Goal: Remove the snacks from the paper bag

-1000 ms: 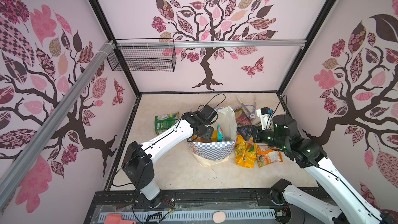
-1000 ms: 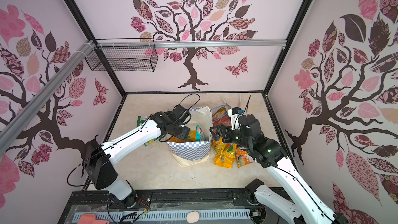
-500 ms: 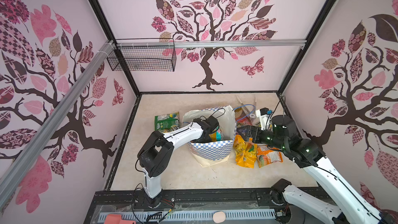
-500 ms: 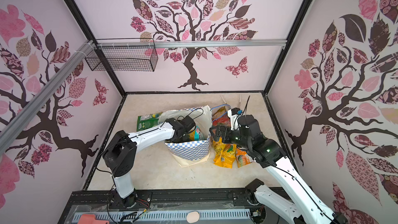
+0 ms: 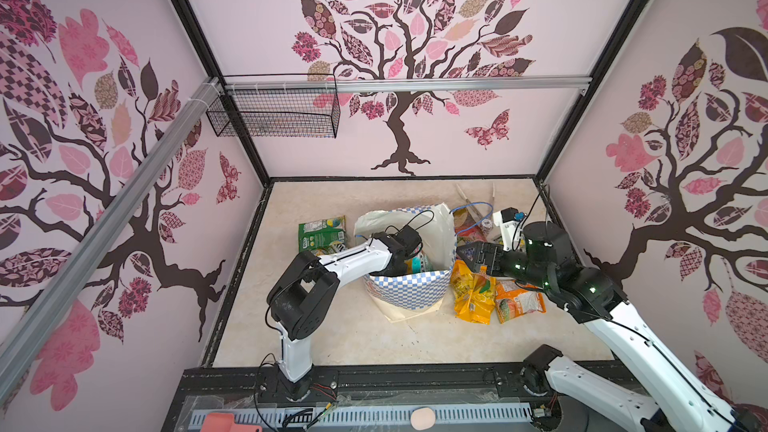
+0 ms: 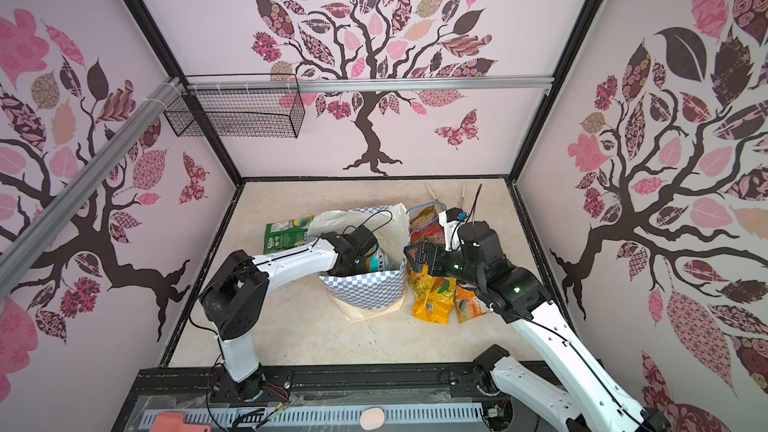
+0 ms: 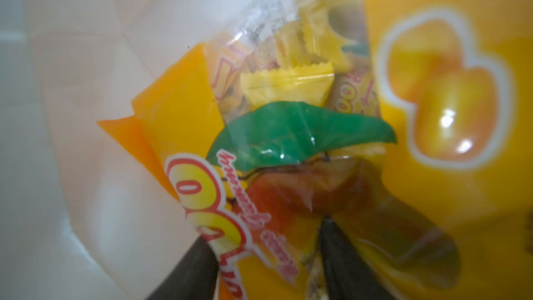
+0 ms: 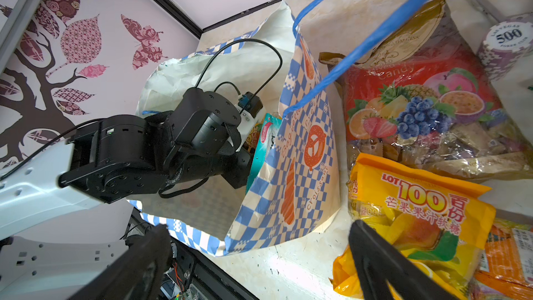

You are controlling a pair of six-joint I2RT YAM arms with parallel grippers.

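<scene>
While the left jaws are sitting deep inside the paper bag, straddling a yellow packet, I cannot tell whether they are clamped on it. The next move is calling for a firm pinch and a lift past the rim. The right jaws are hanging wide apart, empty, just beside the bag. A teal packet is showing inside; blur is perhaps hiding others underneath.

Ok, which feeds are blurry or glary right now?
Left wrist view: too close inside the paper bag, the yellow packet smeared with glare spots, only the middle candies fairly sharp. Right wrist view: crisp, but the right gripper blurred. Both top views: evenly lit, sharp.
</scene>
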